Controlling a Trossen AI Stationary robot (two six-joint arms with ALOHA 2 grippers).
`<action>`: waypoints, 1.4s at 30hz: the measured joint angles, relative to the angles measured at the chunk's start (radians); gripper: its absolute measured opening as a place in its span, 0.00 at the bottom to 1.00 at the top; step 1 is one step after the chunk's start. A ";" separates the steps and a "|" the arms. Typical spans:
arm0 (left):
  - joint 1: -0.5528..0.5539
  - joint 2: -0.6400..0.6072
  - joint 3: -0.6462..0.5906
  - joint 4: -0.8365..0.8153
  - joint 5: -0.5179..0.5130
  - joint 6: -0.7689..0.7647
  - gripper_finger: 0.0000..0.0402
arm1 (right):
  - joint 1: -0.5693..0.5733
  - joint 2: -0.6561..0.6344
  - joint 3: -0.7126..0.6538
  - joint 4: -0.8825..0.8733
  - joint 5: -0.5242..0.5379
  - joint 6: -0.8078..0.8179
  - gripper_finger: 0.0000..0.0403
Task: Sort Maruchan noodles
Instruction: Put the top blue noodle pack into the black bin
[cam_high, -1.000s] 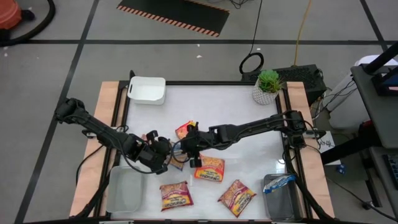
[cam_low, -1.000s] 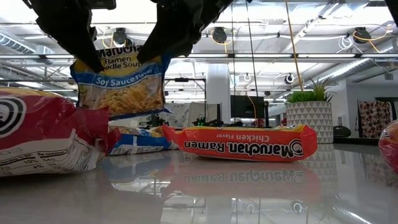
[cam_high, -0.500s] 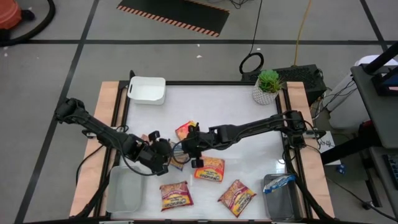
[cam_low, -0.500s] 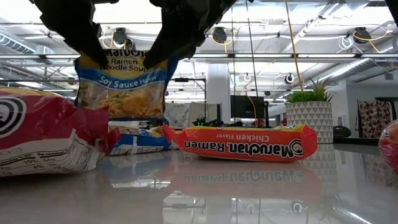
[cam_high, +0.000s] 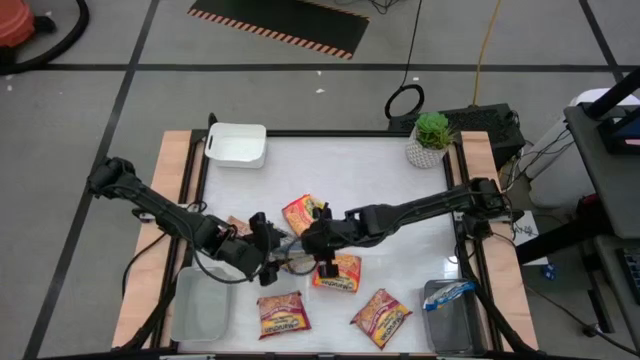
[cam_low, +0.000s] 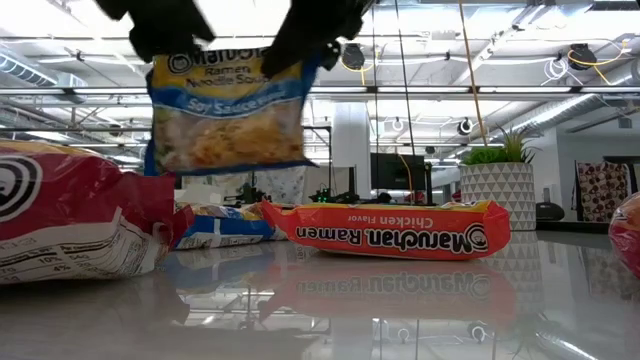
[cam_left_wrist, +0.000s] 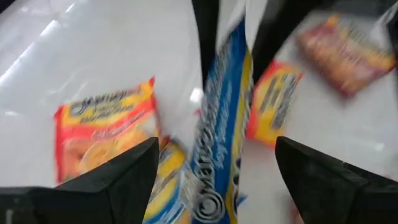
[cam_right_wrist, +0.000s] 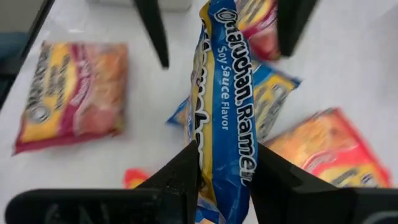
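My left fingers (cam_left_wrist: 214, 168) have just spread wide and let go of the blue packet (cam_right_wrist: 222, 106). My right fingers (cam_right_wrist: 224, 165) now pinch it alone, up above the worktop (cam_high: 400, 170). I think it can go to a bin next.

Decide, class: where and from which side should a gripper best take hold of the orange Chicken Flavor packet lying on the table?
Probably by a long edge, coming straight down: the Chicken Flavor packet lies flat and apart from its neighbours, so only its thin edges offer the fingers a pinch.
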 joint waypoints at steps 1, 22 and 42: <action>-0.007 0.000 0.000 0.029 -0.001 0.001 0.81 | 0.012 -0.001 0.000 -0.013 0.000 0.015 0.24; -0.259 0.021 0.001 0.382 -0.271 -0.126 0.81 | 0.468 -0.255 0.000 -0.344 0.229 0.413 0.24; -0.271 0.196 0.001 0.663 -0.261 -0.149 0.81 | 0.850 -0.394 0.000 -0.555 0.313 0.780 0.24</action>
